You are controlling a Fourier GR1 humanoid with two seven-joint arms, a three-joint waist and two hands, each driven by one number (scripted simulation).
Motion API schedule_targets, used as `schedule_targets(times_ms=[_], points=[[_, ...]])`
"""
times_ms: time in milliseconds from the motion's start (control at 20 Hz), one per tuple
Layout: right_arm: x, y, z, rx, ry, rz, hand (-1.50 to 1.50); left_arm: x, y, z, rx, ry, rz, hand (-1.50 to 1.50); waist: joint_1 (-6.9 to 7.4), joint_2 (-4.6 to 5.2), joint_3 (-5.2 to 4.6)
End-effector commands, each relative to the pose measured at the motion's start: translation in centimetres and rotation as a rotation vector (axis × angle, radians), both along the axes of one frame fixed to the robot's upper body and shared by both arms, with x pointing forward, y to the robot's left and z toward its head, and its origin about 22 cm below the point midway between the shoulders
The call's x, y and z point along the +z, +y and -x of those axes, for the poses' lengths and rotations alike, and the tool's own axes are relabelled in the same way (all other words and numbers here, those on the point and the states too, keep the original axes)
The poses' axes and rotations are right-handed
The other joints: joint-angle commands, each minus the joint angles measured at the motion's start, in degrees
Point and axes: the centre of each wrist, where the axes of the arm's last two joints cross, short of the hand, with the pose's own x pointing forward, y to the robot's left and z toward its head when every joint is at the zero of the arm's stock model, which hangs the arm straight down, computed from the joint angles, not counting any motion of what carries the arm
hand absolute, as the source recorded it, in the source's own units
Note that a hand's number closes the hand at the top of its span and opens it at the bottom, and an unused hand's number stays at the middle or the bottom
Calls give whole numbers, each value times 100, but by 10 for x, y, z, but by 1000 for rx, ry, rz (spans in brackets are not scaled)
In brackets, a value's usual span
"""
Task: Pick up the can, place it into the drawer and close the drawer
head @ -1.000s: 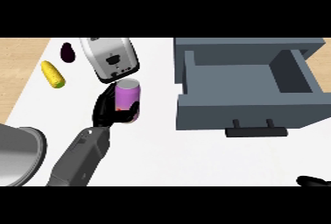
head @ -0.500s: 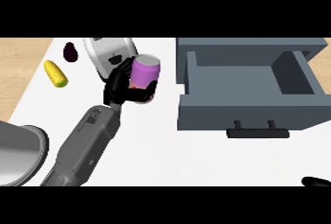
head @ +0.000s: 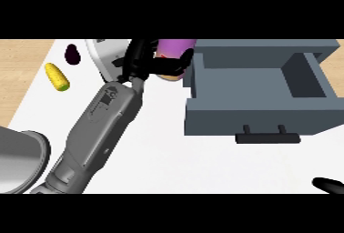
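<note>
While left hand (head: 144, 63) carries can (head: 173, 50), fingers curled round it, can hangs just left of open drawer (head: 259, 86). Step: transfer. Next: move right over cavity, lower, release. Right hand (head: 329, 185) barely shows; fingers unclear.

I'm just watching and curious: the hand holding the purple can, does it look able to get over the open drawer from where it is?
Probably yes. The left hand, curled round the can, is raised just beside the open drawer, near its left wall. Nothing shows between them, and the drawer's inside looks bare.
</note>
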Motion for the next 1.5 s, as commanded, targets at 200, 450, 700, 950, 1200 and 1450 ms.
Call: schedule_targets(times_ms=[200,450,700,950,1200,1450], points=[[-11,1,-3,5,-3,-2,-150,77,-37,-7,-28,-28,-53,150,-31,16,1],[10,8,-9,-17,-19,-16,-150,97,-77,0,-37,-3,-77,150,-69,18,0],[10,19,5,11,-26,8,-150,130,-94,-17,-10,12,-115,150,-229,52,4],[13,16,-4,29,-41,-12,-150,135,-102,-25,-15,12,-145,150,-287,88,7],[1,11,-16,42,-21,-8,-150,142,-114,-22,4,23,-169,150,-370,103,13],[9,13,-23,52,-33,-2,-150,123,-110,-29,79,-15,-222,150,-452,145,17]])
